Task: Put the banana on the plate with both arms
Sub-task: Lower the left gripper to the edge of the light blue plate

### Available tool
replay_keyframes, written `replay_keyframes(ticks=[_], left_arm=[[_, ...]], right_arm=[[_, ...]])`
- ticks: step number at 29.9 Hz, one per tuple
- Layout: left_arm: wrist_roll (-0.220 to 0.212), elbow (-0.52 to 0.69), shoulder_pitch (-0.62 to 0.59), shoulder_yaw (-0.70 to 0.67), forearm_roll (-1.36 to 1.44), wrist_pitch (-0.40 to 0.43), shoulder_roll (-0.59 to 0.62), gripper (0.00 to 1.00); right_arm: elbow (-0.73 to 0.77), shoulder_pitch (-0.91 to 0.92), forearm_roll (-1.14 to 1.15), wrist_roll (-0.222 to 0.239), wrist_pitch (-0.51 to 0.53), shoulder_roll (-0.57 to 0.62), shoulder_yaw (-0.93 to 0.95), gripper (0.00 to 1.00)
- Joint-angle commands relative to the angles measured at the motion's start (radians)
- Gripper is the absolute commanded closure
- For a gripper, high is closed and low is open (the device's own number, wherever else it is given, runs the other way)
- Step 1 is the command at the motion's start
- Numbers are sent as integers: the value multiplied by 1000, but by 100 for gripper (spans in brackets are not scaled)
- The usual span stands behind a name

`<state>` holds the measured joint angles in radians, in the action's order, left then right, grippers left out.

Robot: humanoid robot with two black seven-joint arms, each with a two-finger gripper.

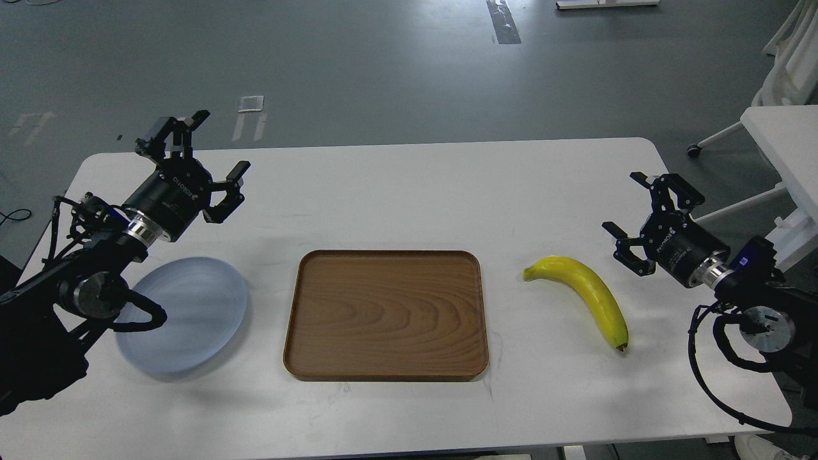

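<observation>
The yellow banana [586, 292] lies on the white table at the right, its greenish stem pointing left and its dark tip toward the front right. The pale blue-grey plate [192, 313] rests at the left, its left edge hidden behind my left arm. My left gripper [220, 144] hovers open above and behind the plate, holding nothing. Just right of the banana, my right gripper [623, 204] is open too, apart from the fruit and empty.
A rectangular brown wooden tray [385, 313] sits empty in the middle of the table [409, 191], between plate and banana. Another white table [783, 137] stands off to the far right beyond the table edge.
</observation>
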<state>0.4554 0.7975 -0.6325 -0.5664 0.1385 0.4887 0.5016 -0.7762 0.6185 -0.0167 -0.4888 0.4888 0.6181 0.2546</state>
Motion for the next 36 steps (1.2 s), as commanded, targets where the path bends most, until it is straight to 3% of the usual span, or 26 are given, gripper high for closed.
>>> replay_keyframes(ticks=[1,16,19,21,26,31,36], left_arm=[[3,0,13,-1,4,0,0,0],[9,-101,-27,11,81,0,37,0],[33,30,-42,8,279,0,136,0],[33,180,-44,5,492,0,251,0],[33,388,-42,-1,838,0,409,0],[33,477,-42,3,1167,0,511,0],[33,467,-29,20,1481,0,540,0]], right_arm=[[11,1,0,0,0,0,0,0],[23,14,20,0,0,3,-3,0],[23,15,24,0,0,3,-3,0],[23,18,24,0,0,3,-2,0],[29,26,24,0,0,2,-1,0],[51,24,26,0,0,-11,-1,0],[49,24,26,0,0,-29,-1,0]])
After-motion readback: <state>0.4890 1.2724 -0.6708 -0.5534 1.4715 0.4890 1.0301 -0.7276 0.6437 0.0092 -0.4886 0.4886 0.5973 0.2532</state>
